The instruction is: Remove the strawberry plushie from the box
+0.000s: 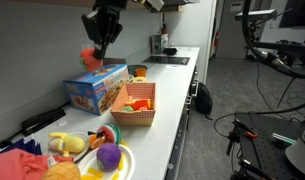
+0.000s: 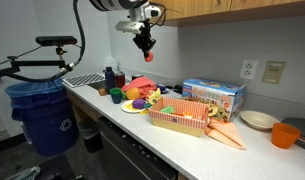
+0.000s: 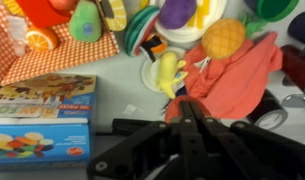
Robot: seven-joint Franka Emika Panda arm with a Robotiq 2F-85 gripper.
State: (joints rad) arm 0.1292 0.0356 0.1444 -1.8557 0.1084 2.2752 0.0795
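White counter (image 1: 179, 95) holds the tan-orange woven open box (image 1: 137, 104); high above, black fingers (image 1: 104, 40) pinch the small red strawberry plushie (image 1: 89, 55), axis unclear.

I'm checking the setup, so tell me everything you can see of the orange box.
The box is small, rectangular and open-topped, with orange checked, woven-looking sides. It stands upright on the white counter, close beside the blue printed carton. Colourful toys lie inside; the tool, gripping the strawberry plushie, hangs high up, clear of it.
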